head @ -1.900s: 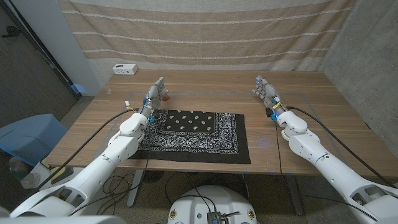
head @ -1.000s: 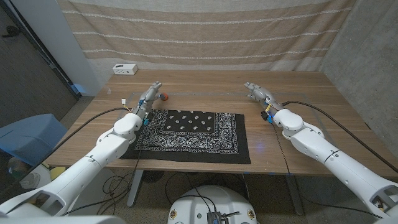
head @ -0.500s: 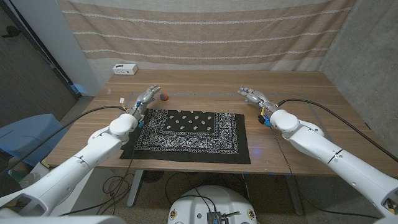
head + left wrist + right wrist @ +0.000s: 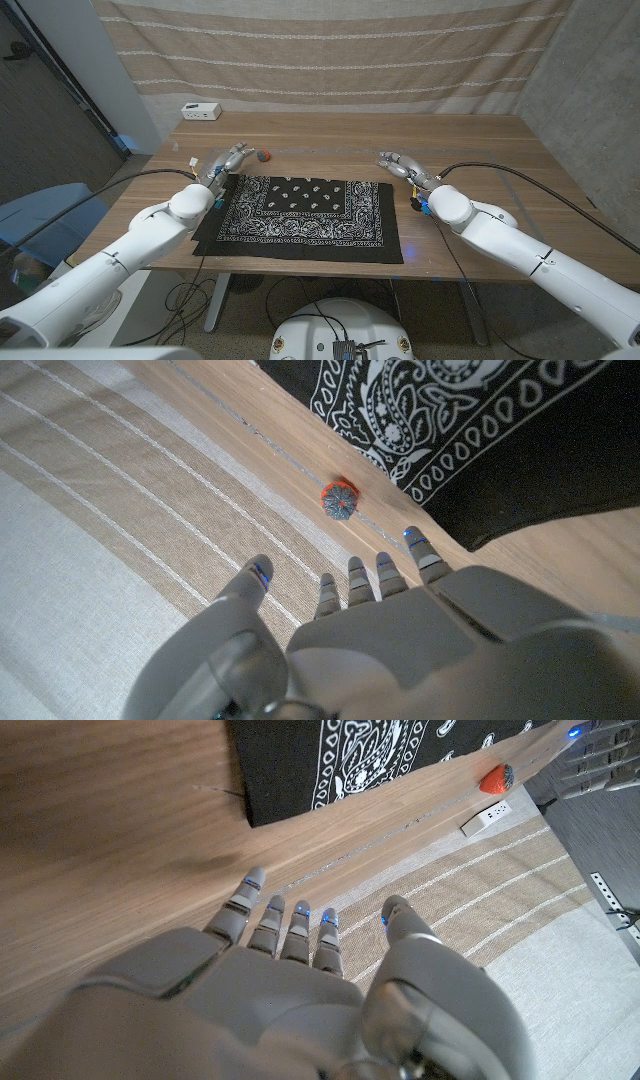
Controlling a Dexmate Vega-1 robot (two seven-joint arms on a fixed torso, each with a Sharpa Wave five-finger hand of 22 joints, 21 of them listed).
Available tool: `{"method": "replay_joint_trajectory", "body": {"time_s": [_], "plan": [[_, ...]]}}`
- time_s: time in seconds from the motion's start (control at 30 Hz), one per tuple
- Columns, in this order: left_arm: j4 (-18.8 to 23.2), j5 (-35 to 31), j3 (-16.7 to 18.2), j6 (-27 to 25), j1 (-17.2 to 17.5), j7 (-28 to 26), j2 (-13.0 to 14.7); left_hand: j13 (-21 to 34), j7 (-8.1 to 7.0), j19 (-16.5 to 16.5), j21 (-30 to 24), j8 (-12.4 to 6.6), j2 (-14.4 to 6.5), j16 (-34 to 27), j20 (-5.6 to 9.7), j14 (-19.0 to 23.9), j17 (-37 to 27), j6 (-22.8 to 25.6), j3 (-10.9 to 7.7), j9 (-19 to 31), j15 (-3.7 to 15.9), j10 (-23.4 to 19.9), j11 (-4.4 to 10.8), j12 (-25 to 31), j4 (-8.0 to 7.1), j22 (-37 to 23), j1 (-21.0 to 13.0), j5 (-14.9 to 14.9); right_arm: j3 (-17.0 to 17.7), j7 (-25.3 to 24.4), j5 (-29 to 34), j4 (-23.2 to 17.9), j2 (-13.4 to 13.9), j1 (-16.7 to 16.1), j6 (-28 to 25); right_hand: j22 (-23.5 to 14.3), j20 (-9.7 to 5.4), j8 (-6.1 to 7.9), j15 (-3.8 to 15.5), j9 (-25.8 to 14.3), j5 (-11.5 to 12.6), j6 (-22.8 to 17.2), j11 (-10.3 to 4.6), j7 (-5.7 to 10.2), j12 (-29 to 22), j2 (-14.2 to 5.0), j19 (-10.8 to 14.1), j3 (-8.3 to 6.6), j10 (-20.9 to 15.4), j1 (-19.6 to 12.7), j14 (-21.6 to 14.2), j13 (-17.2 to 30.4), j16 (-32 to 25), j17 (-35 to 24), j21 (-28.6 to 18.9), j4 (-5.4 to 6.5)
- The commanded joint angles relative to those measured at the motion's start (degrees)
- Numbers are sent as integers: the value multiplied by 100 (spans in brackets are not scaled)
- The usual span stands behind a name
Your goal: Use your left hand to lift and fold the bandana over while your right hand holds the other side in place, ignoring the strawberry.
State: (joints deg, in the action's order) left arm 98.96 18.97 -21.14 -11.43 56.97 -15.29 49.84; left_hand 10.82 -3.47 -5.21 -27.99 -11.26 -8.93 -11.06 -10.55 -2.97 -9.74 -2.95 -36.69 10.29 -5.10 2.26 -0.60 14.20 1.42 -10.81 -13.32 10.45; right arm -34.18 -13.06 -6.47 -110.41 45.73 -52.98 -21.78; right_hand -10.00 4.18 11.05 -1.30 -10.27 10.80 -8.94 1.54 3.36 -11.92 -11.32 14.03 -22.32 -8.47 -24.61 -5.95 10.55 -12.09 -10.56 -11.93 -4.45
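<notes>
Left hand [image 4: 226, 160] hovers with fingers spread, empty, near the far left corner of the bandana [image 4: 300, 212], which lies flat; right hand [image 4: 399, 164], likewise spread and empty, hovers off its far right corner; strawberry [image 4: 263, 155] beyond

The bandana [image 4: 302, 213] — black with a white paisley border and small white motifs — lies flat and folded in half on the table's near half, its front edge close to the table edge, while the strawberry [image 4: 263, 154] sits just beyond its far left corner.
</notes>
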Motion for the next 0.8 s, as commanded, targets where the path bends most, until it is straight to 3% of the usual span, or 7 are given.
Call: {"method": "replay_joint_trajectory", "body": {"time_s": [0.03,0.2,0.47,0.8], "plan": [[349,-244,-18,-508,118,-88,315,14,15,66,12,-38,-18,-31,-22,56,-18,60,-32,6,0,-31,22,25,67,-13,-95,-10,-337,-293,745,-647,100,-201,-803,-19,-10,64,52,-33,33,-136,-9,0,-41,4,97,-138,-130,-168,-119,15,-51,-14,-39,-28],[411,-391,-37,-585,155,-140,404,14,28,105,14,-58,-33,-30,-5,111,-17,167,-80,8,-4,-114,40,31,164,-13,-220,-22,-640,-434,1325,-824,77,-181,-1188,-20,-19,128,169,-32,46,-453,-28,-23,-69,26,243,-350,-372,-470,-281,14,-67,-1,-69,-167],[492,-523,-34,-736,213,-166,515,15,42,220,-6,-94,-29,-39,6,234,-17,375,-130,11,14,-254,79,41,319,-17,-412,-40,-1066,-510,2178,-1011,-12,-138,-1691,-24,-48,219,290,-33,6,-981,-67,-38,-99,46,416,-539,-713,-829,-491,15,-90,-3,-96,-318],[542,-594,-14,-793,291,-146,599,15,82,259,-6,-108,-24,-36,25,289,-18,501,-150,13,24,-339,78,44,416,-19,-532,-47,-1505,-661,3258,-947,-208,-140,-2139,-25,-226,295,507,-34,-23,-1611,-238,39,-149,20,561,-789,-1194,-1350,-574,18,-55,-4,-102,-456]]}}
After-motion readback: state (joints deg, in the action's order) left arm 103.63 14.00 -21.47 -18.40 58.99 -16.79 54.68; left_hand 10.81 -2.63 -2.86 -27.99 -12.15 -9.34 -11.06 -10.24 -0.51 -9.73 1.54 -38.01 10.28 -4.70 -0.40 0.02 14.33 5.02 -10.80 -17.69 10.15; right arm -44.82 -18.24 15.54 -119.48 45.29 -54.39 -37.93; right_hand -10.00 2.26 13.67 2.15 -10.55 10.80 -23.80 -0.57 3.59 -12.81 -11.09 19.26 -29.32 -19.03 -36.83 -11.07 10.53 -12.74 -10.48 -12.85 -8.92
